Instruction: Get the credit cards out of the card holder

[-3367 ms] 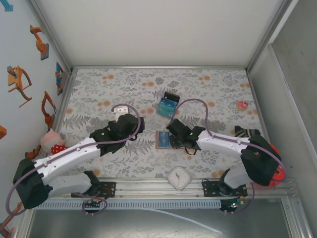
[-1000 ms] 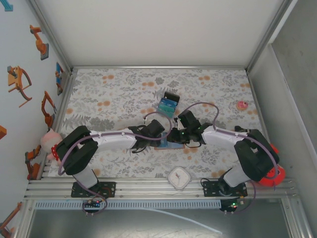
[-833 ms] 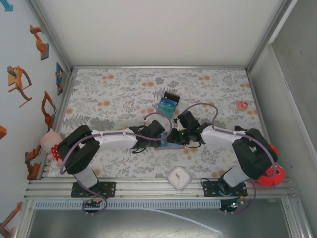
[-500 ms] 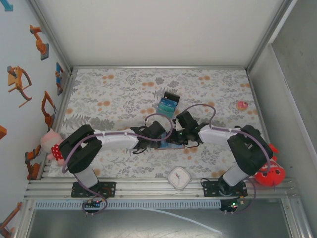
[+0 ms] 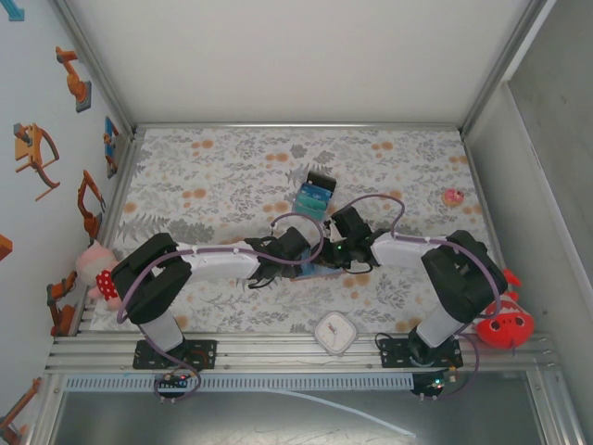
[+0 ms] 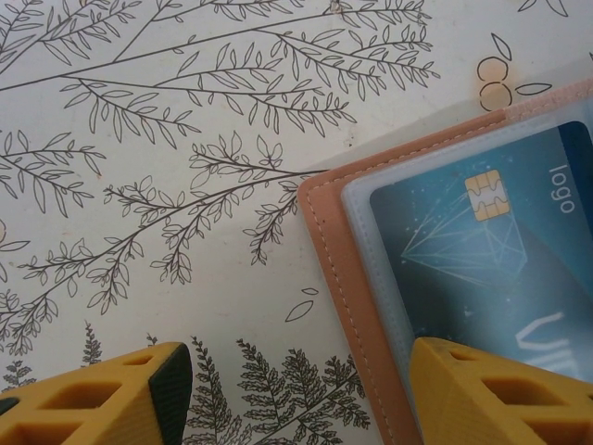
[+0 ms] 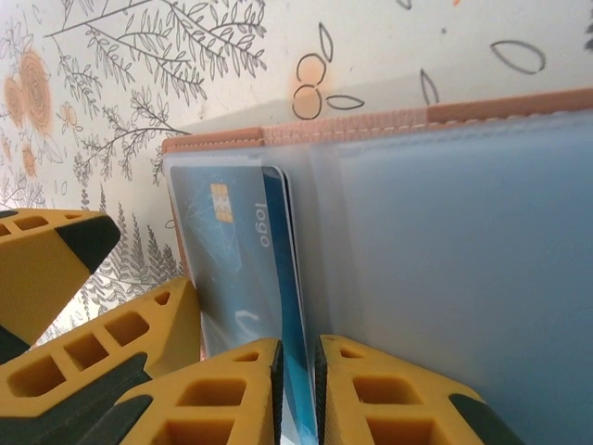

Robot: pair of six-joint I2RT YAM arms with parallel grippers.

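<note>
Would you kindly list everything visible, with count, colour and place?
card holder: one, brown and pale blue-grey, open at table centre
blue card: one, in the holder's pocket
loose cards: stack, teal, light blue, black, beyond the holder
white square object: one, near edge
pink object: one, far right
red toy: one, right edge
pink toy: one, left edge
table cover: one, grey leaf print
left gripper: one, yellow fingers, open astride the holder's edge
right gripper: one, yellow fingers, part open at blue card's edge

And there it is: the small white word "logo" is showing on the dark teal-blue plastic card with a gold chip (image 6: 463, 260), just beside the chip. The right wrist view is catching the same word on that card (image 7: 243, 278). Larger white strokes further along are not reading clearly.
</note>
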